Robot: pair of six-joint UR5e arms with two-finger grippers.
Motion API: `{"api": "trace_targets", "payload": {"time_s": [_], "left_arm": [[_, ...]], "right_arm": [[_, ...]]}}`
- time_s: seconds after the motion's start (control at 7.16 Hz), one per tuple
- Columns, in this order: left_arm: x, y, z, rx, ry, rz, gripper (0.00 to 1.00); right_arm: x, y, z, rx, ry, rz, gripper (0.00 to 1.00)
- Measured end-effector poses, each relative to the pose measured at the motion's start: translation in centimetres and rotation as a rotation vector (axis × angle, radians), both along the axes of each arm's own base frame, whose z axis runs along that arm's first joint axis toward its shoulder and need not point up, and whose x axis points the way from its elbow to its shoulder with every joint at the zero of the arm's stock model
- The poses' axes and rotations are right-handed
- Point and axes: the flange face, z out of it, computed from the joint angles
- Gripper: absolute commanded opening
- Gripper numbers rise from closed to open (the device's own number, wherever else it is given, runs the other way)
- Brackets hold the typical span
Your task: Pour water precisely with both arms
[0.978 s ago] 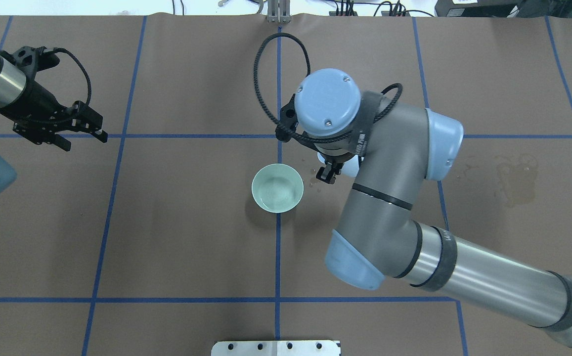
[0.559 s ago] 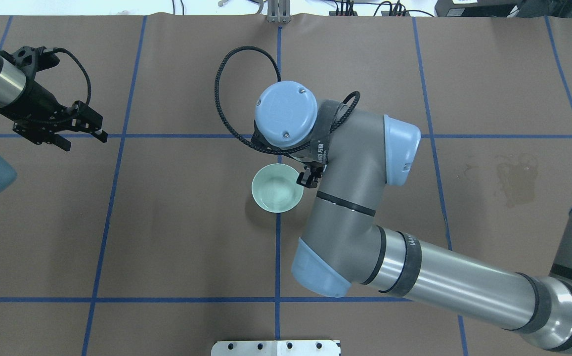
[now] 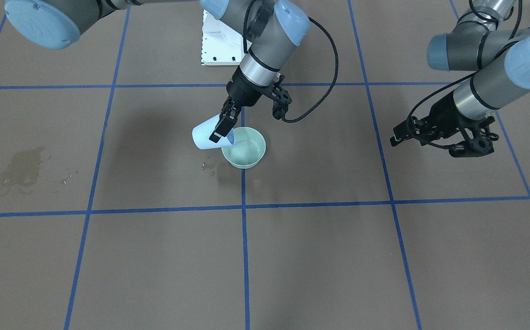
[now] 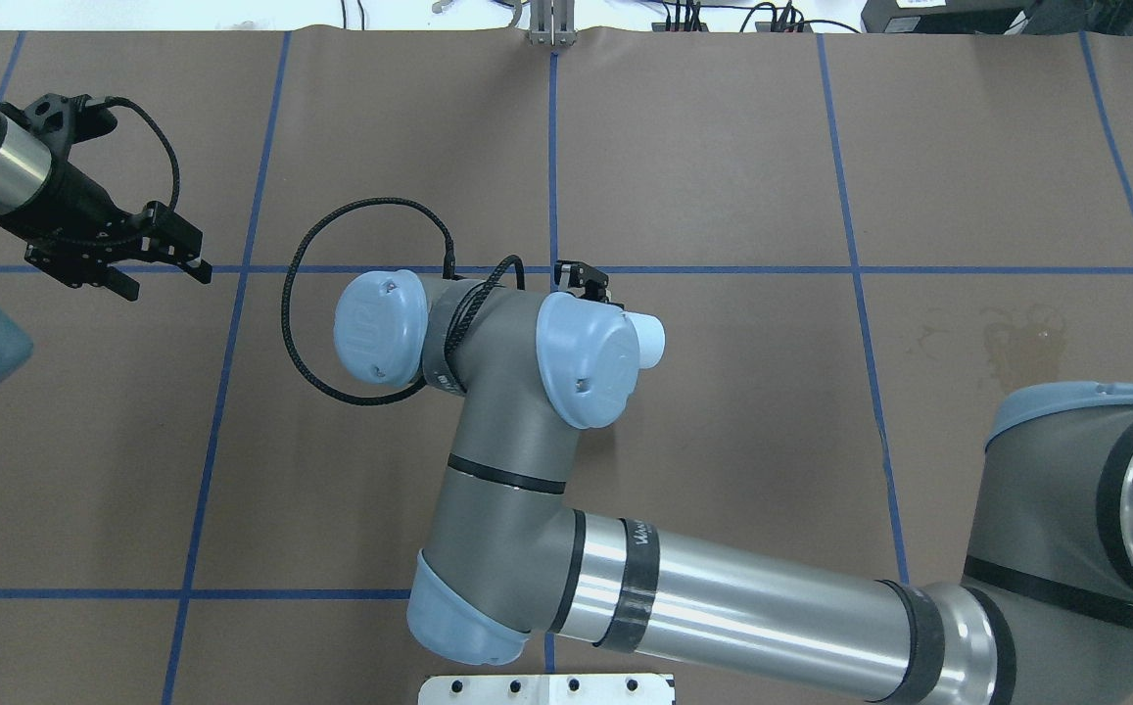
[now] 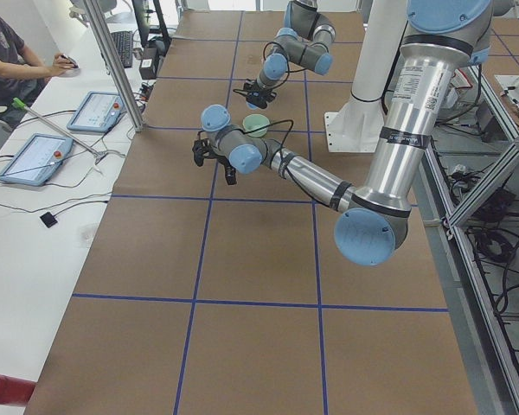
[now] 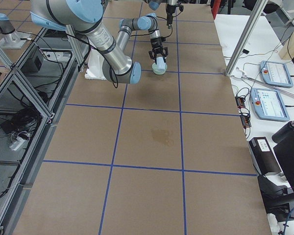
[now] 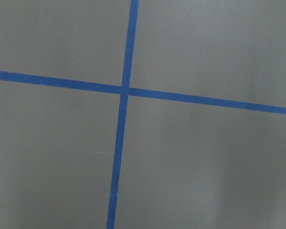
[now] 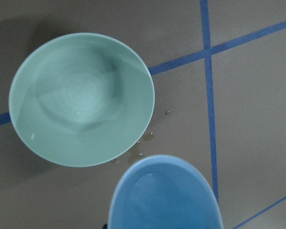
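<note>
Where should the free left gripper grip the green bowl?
Probably its rim on the robot's left side, from above, one finger inside: the green bowl stands upright and open, and the right gripper tilts the blue cup over its opposite edge.

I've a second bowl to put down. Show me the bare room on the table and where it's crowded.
Bare: the whole row of squares on the operators' side of the long tape line, and the patch between the green bowl and the left gripper. Crowded: around the bowl, where the right gripper tilts the blue cup toward it, droplets beside.
</note>
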Motion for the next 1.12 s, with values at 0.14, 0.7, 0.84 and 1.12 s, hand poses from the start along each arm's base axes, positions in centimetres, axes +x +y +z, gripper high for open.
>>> {"api": "trace_targets", "payload": {"time_s": [0.14, 0.7, 0.84, 1.12], "left_arm": [[0.0, 0.0, 0.0, -0.001, 0.0, 0.0, 0.92], [0.0, 0.1, -0.2, -0.002, 0.003, -0.002, 0.92], [-0.1, 0.1, -0.3, -0.002, 0.004, -0.003, 0.92], [-0.1, 0.1, -0.3, -0.001, 0.004, -0.003, 0.92]], "right_arm": [[-1.2, 0.1, -0.3, -0.003, 0.063, -0.009, 0.0], [-2.8, 1.1, -1.1, 0.006, 0.286, -0.025, 0.0], [-3.0, 1.4, -1.0, 0.008, 0.316, -0.026, 0.0], [-3.0, 2.1, -0.8, 0.012, 0.371, -0.023, 0.0]]}}
